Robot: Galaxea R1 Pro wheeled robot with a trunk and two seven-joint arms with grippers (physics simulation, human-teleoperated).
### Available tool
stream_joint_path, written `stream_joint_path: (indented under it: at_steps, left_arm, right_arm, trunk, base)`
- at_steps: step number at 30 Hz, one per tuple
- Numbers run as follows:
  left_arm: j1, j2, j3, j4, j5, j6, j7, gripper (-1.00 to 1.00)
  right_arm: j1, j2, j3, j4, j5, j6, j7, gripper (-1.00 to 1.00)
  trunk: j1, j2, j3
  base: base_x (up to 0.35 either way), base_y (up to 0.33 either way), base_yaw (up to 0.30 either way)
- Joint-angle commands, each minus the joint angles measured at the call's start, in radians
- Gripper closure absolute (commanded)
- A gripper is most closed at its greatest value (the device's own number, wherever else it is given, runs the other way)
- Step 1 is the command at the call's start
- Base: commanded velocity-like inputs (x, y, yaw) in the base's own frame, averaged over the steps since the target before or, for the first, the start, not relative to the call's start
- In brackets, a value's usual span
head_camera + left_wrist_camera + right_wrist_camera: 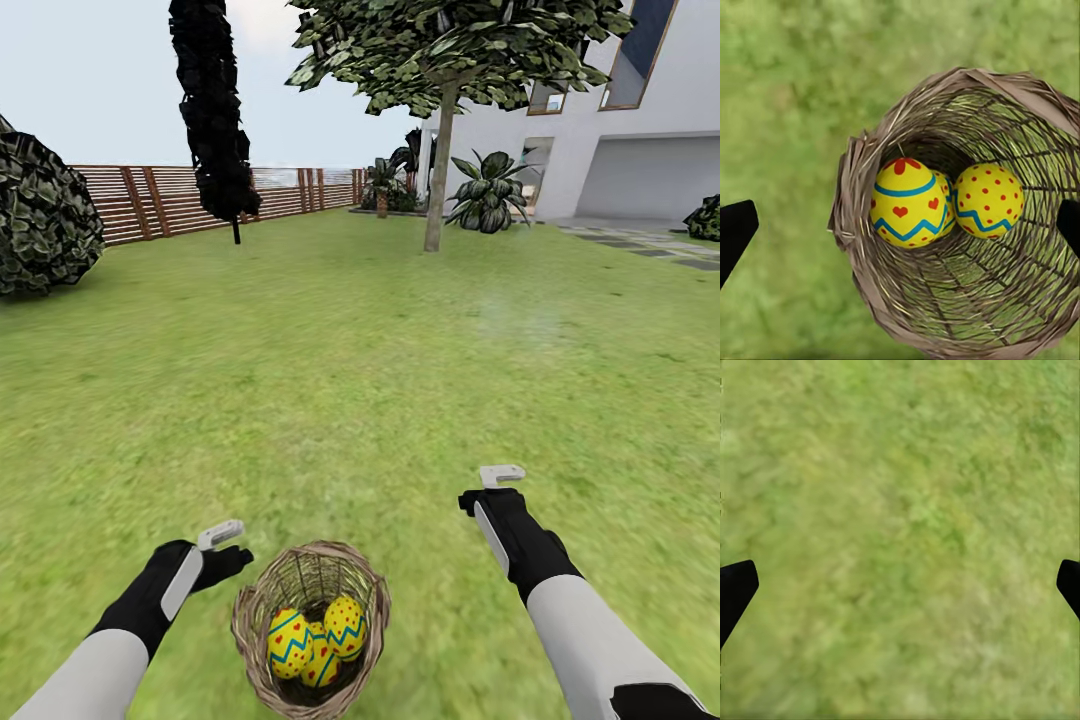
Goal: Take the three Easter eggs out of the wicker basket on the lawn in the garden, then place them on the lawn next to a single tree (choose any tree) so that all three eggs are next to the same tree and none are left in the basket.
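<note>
- Left gripper (222, 535) hovers just beside the wicker basket (310, 625) on the robot's left, empty, its jaws spread wide; in the left wrist view its dark fingertips (735, 229) sit far apart at the frame's edges.
- Right gripper (500, 476) hangs over bare lawn (380, 350), well apart from the basket, also wide and empty.
- Basket rests on the grass close in front of the robot, with all three Easter eggs (907, 201) still inside, touching one another.
- Step in hand, as I judge it: reaching for a first egg. Doing it well likely means centring the left gripper over the nearest egg, coming down straight inside the rim and closing on the egg's middle without snagging the twigs.
- A tree (437, 170) with a pale trunk stands far across the lawn near the white house (640, 150), a likely drop spot.
- Third egg is mostly hidden between the other two; only a sliver shows.
- Basket handles are hard to make out.
</note>
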Motion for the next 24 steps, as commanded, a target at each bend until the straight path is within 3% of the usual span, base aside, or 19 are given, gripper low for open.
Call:
stream_joint_path:
  at_steps: [1, 2, 4, 6, 11, 19, 24]
  left_arm:
    - [0.0, 0.0, -0.004, -0.002, -0.012, 0.005, 0.008, -1.0]
    - [0.0, -0.001, -0.008, -0.001, -0.047, 0.005, 0.008, -1.0]
    - [0.0, -0.002, -0.01, -0.001, -0.081, 0.005, 0.008, -1.0]
    - [0.0, -0.002, -0.012, 0.0, -0.097, 0.005, 0.008, -1.0]
    - [0.0, -0.001, -0.012, 0.0, -0.107, 0.005, 0.008, -1.0]
    - [0.0, 0.003, -0.011, 0.002, -0.108, 0.004, 0.008, -1.0]
    - [0.0, 0.035, -0.011, 0.002, -0.106, 0.004, 0.007, -1.0]
  right_arm:
    - [-0.001, 0.0, 0.003, -0.001, 0.003, 0.007, 0.002, -1.0]
    - [-0.001, 0.0, 0.003, -0.001, 0.003, 0.007, 0.013, -1.0]
    - [-0.001, 0.0, 0.003, -0.001, 0.002, 0.007, 0.031, -1.0]
    - [-0.001, 0.0, 0.002, -0.002, 0.002, 0.007, 0.041, -1.0]
    - [-0.001, 0.0, 0.003, -0.002, 0.001, 0.006, 0.049, -1.0]
    - [-0.001, 0.001, 0.003, -0.001, 0.0, 0.006, 0.05, -1.0]
    - [-0.001, 0.001, 0.003, 0.0, 0.0, 0.006, 0.05, -1.0]
  trunk:
    - [0.0, -0.001, -0.001]
    - [0.0, -0.001, 0.0]
    - [0.0, -0.001, 0.001]
    - [0.008, -0.015, -0.003]
    - [0.027, -0.05, -0.015]
    - [0.057, -0.106, -0.039]
    - [0.077, -0.141, -0.055]
  base:
    - [0.0, 0.0, -0.048]
    - [0.0, 0.0, -0.124]
    - [0.0, 0.0, -0.172]
    - [0.0, 0.0, -0.221]
    - [0.0, 0.0, -0.202]
    - [0.0, 0.0, -0.02]
    - [0.0, 0.0, 0.0]
